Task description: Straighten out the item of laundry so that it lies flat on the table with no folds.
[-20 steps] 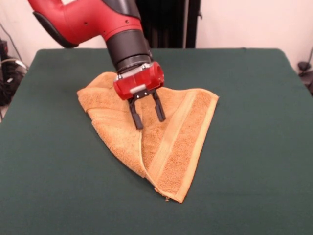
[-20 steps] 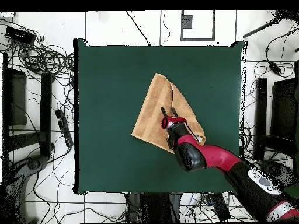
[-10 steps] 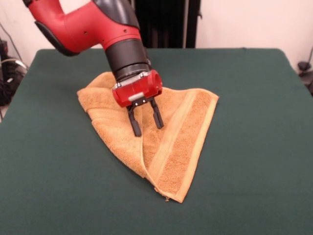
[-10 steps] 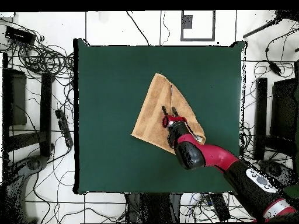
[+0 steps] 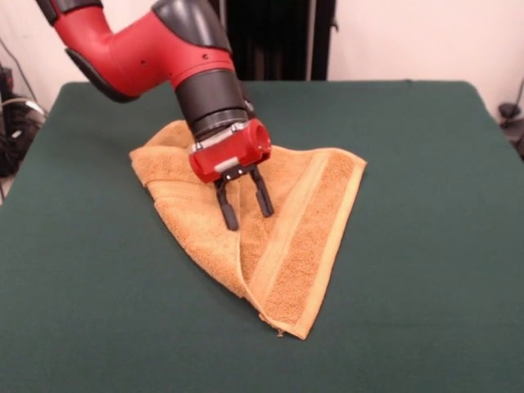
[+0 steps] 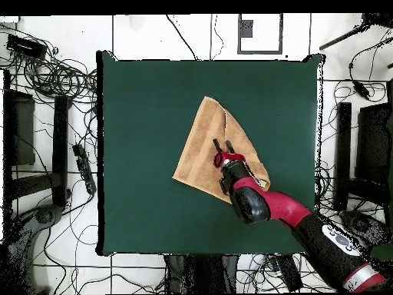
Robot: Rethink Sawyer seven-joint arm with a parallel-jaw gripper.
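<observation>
Laundry here is one orange-tan towel (image 5: 270, 233), lying folded near the middle of the green tabletop (image 5: 426, 246). In the front view it makes a rough triangle, with an upper layer folded over along a crease that runs toward the near corner; the paler woven band shows on that flap. One red and black arm comes down over the cloth, and its end effector (image 5: 244, 203) points down with both black fingers spread apart, tips at or just above the towel beside the crease, holding nothing. To do this step well, I judge it should close on the top layer only, near the free edge of the flap, then draw that layer outward and low so the layer beneath stays put.

From overhead, the same single towel (image 6: 203, 146) sits slightly right of the tabletop's (image 6: 138, 100) centre, well clear of every edge. The end effector (image 6: 222, 145) hangs over the towel's middle, fingers parted and empty. Count: one towel, one arm, one end effector.
</observation>
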